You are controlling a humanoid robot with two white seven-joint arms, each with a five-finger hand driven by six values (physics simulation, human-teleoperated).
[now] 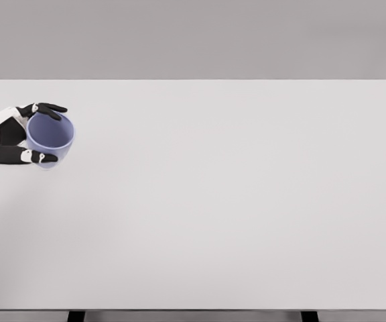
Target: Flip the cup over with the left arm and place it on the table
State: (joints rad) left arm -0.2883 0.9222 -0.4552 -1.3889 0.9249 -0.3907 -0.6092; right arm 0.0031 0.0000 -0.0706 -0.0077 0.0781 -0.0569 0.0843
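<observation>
1. Head view: left hand (20, 136) at the far left of the table (233, 201), its arm entering from the left edge. Right arm out of sight.

2. Cup (50, 137), pale blue-violet, sits in that hand near the table's left edge. Its open mouth faces up toward the camera; the inside is visible and looks empty.

3. Hand state: clamped on the cup. One dark finger (45, 109) lies along the far side of the rim, another (29, 156) along the near side, with the cup wall between them. Palm is to the cup's left.

4. Whether the cup's base touches the table or hangs just above it cannot be told from this angle; no clear shadow gap shows.

5. Step in hand, as I judge it: the turn-over looks done, since the mouth is up, so this is the set-down and let-go stage.

6. Next move calls for: base settled flat on the table, then fingers easing apart evenly so neither one drags the rim, then the hand drawing back to the left without clipping the wall.

7. Risk: the cup is close to the table's left edge; an uneven release could tip it or nudge it outward.

8. Hand pose: wrist low and roughly level, fingers pointing right across the table, gripping from the side, not from above.
</observation>
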